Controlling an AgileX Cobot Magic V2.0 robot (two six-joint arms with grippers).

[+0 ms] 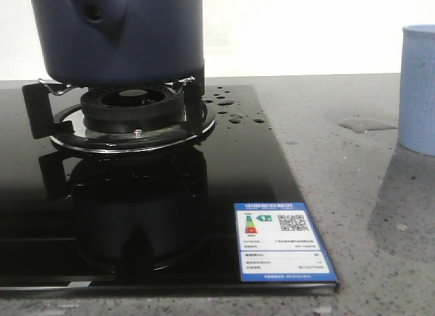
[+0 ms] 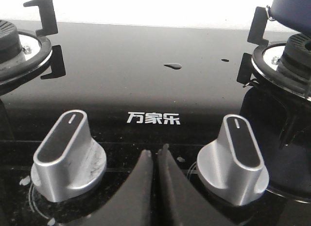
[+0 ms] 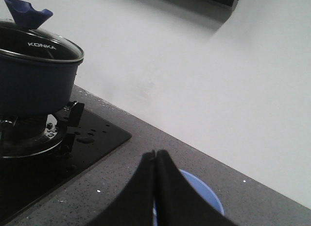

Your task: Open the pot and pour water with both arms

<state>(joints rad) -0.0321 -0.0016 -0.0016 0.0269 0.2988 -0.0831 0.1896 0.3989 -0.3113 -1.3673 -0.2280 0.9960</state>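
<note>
The dark navy pot (image 1: 136, 37) stands on the right burner (image 1: 129, 112), its handle stub (image 1: 95, 17) facing the camera. A glass lid (image 3: 36, 46) with a blue knob (image 3: 26, 14) covers the pot (image 3: 34, 85). Water shows as drops (image 1: 230, 102) on the black hob and a thin puddle (image 1: 367, 124) on the counter. My left gripper (image 2: 156, 150) is shut and empty, low over the hob's front edge between two knobs; the pot's edge (image 2: 291, 5) is far off. My right gripper (image 3: 155, 154) is shut and empty above a light blue cup (image 3: 206, 194), away from the pot. Neither gripper shows in the front view.
The light blue ribbed cup (image 1: 418, 88) stands on the grey counter (image 1: 353, 194) at the right. Two silver knobs (image 2: 68, 153) (image 2: 238, 160) flank my left fingers. A second burner (image 2: 19, 46) lies at the hob's other side. An energy label (image 1: 282, 241) sits on the glass hob's front corner.
</note>
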